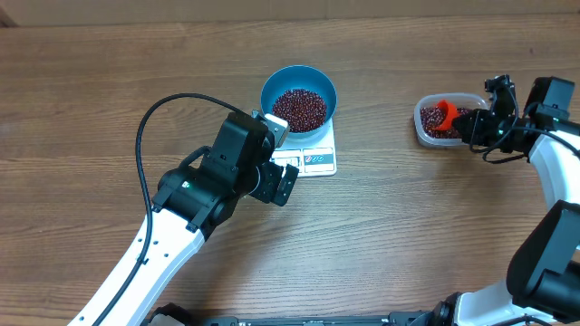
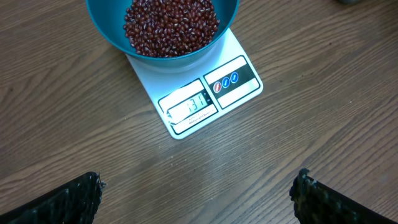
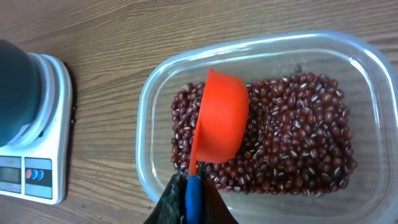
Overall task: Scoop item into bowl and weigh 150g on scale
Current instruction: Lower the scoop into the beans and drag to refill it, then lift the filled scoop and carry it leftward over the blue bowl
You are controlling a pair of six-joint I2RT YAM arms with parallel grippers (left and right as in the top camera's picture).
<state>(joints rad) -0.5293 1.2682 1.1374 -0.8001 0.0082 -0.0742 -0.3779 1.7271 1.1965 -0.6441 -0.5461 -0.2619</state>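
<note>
The blue bowl [image 1: 299, 98] stands on the white scale [image 1: 317, 156] and holds a heap of dark red-brown beans [image 1: 300, 108]. In the left wrist view the bowl [image 2: 102, 25], its beans [image 2: 171, 28] and the scale's lit display [image 2: 194, 104] lie ahead of my left gripper [image 2: 199, 196]. That gripper is open and empty above bare table. My right gripper [image 3: 193, 198] is shut on the blue handle of an orange scoop [image 3: 221, 118]. The scoop sits with its rounded back up over the beans [image 3: 298, 137] in the clear tub [image 3: 146, 112].
The clear tub [image 1: 450, 119] sits at the right of the table, a good way from the scale. The left arm [image 1: 208, 186] stretches from the bottom left up to the scale's near edge. The scale [image 3: 37, 155] and bowl [image 3: 12, 87] show left of the tub.
</note>
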